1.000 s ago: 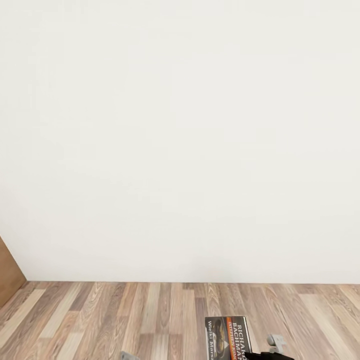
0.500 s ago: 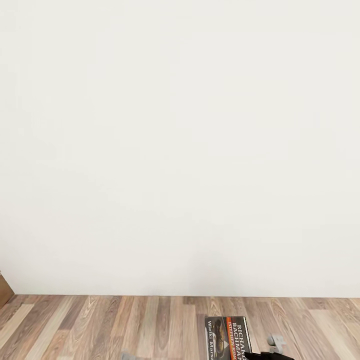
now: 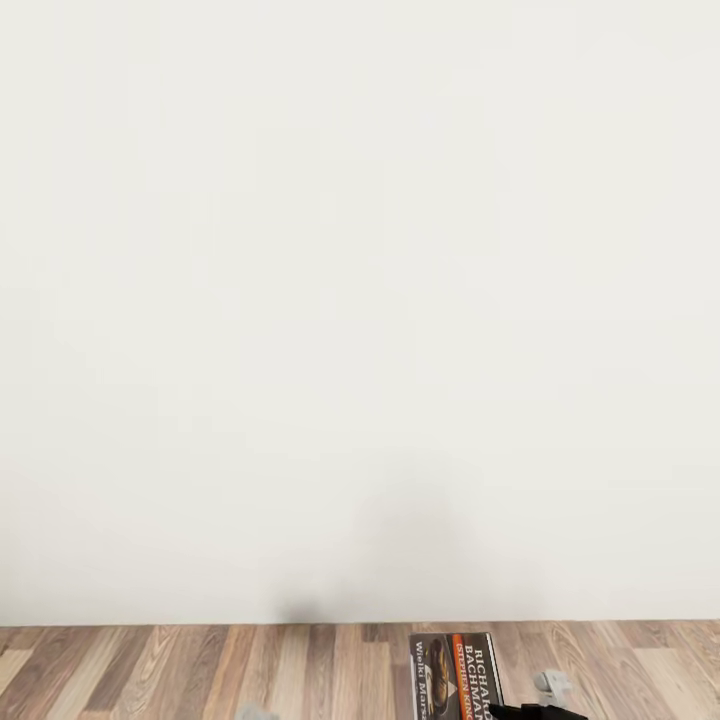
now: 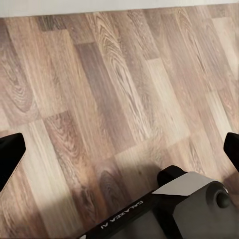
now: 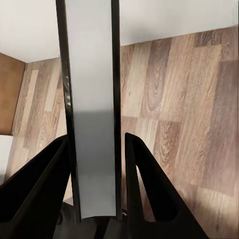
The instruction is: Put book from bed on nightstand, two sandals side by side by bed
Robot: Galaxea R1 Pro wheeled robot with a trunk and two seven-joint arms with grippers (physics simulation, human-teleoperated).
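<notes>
A plain white wall [image 3: 360,300] is faced, with a strip of wood-plank floor [image 3: 200,670] seen below it. The book [image 5: 92,109] is clamped edge-on between the two black fingers [image 5: 144,194] of the right gripper [image 5: 94,184], held above the floor; its dark cover with an orange band is seen low in the head view [image 3: 455,675]. The left gripper [image 4: 119,149] is spread wide and empty over bare planks, its dark fingertips [image 4: 10,157] set far apart.
</notes>
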